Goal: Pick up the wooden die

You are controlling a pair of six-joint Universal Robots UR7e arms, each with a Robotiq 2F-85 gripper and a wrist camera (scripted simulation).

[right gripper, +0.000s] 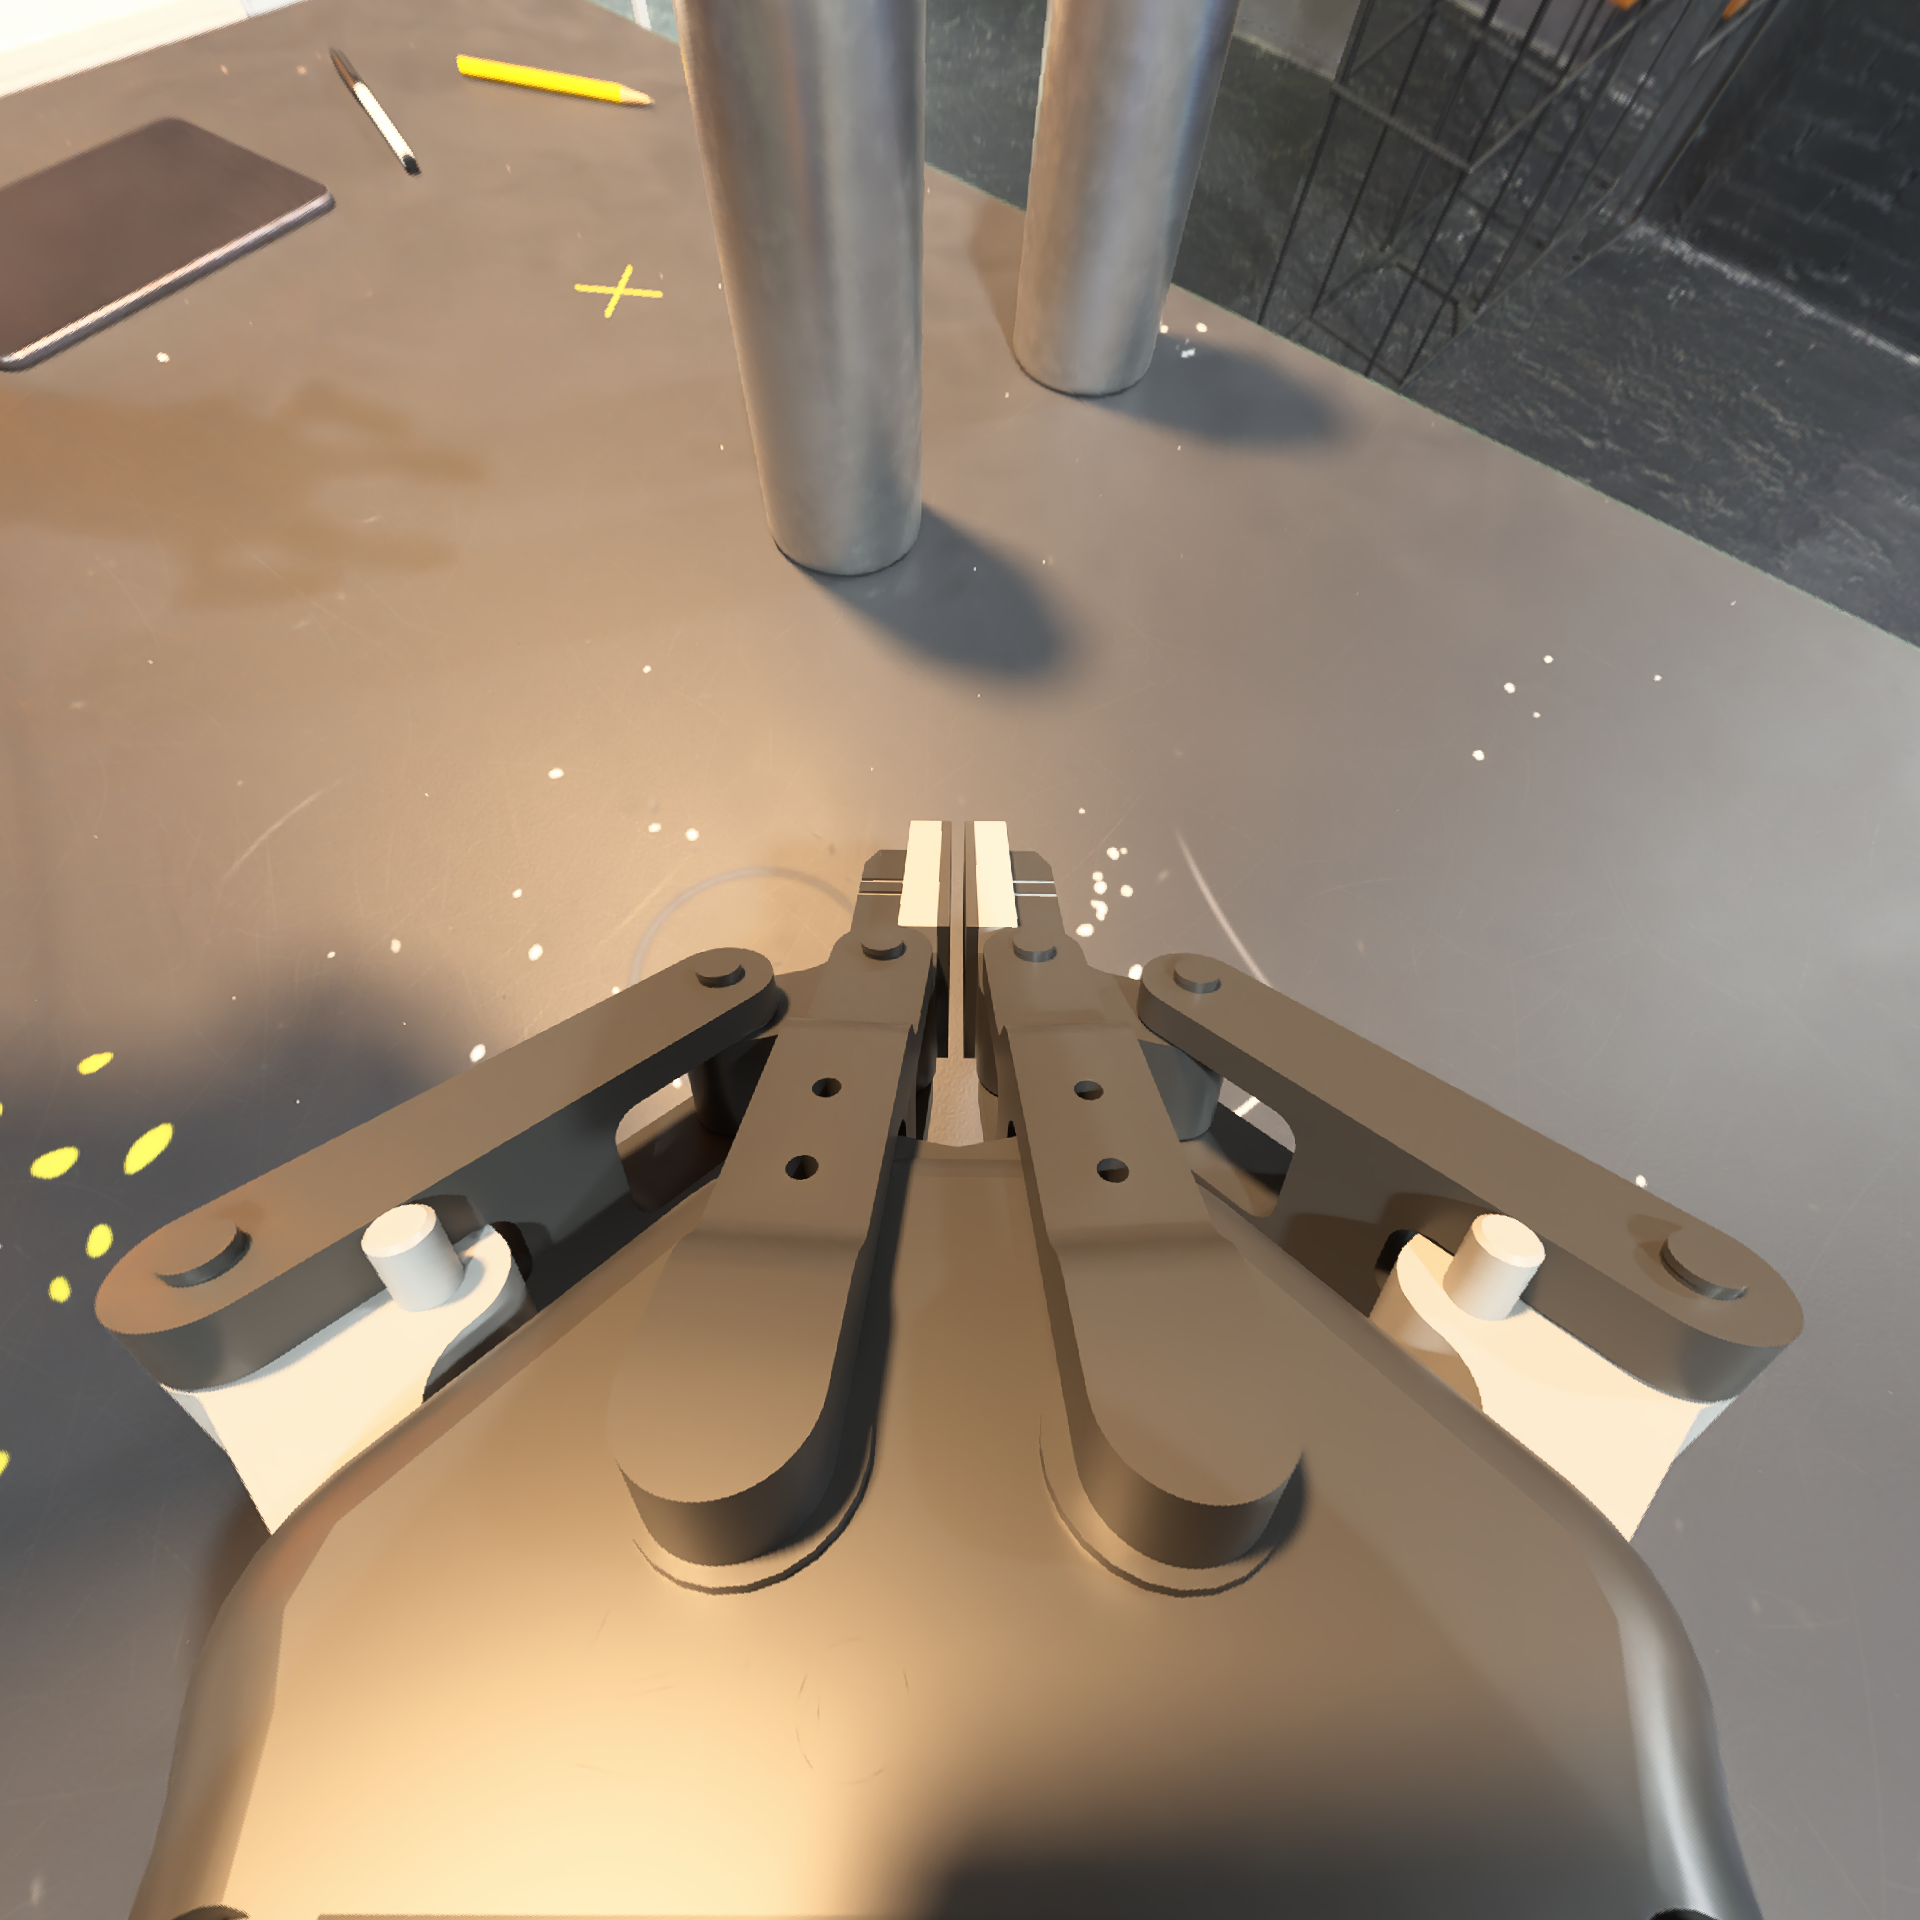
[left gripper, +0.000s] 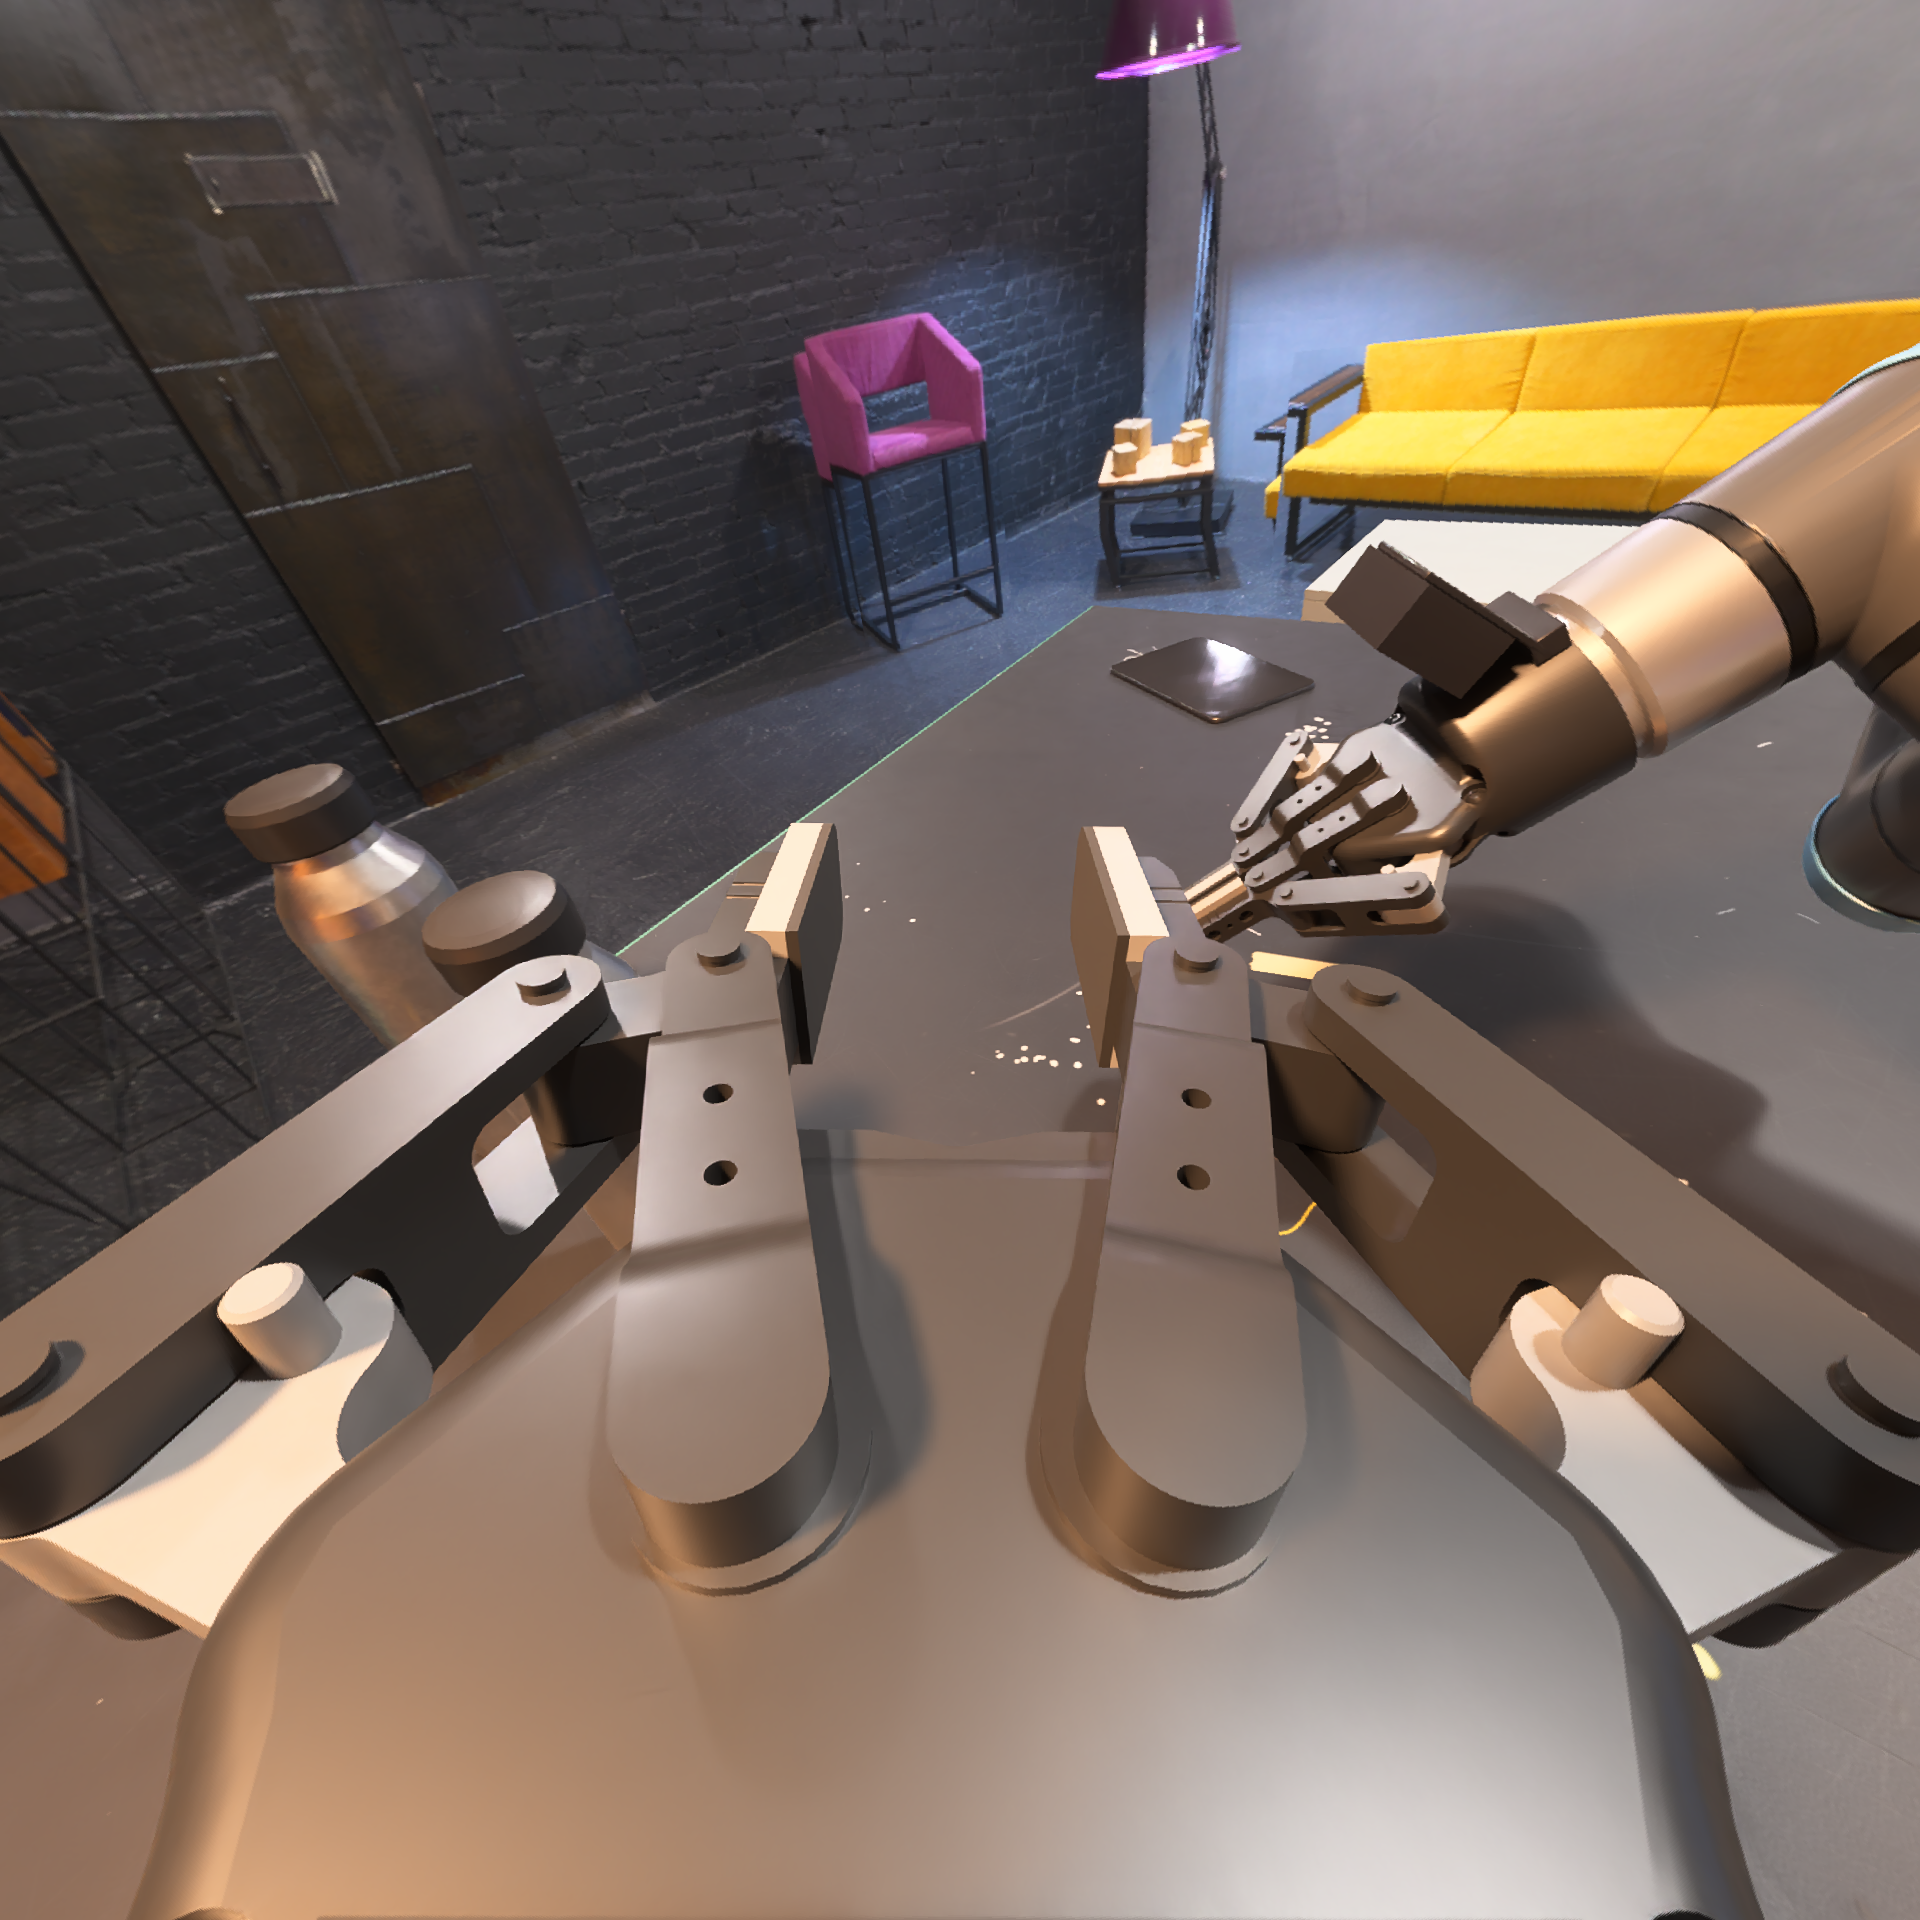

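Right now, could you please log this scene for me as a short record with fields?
left pincer: open, nothing between its fingers, above the table
right pincer: shut, holding nothing visible, low over the table
wooden die: not visible in either view
table: grey, speckled with white and yellow paint
metal bottles: two, upright, near the table edge
dark tablet: lying flat
pen and yellow pencil: lying flat beyond the tablet

The right gripper [right gripper: 957,873] is seen with its pads pressed nearly together above the grey table [right gripper: 1351,790], beyond which two metal cylinders [right gripper: 831,312], a dark tablet [right gripper: 145,229], a pen [right gripper: 376,112] and a yellow pencil [right gripper: 551,79] are set.
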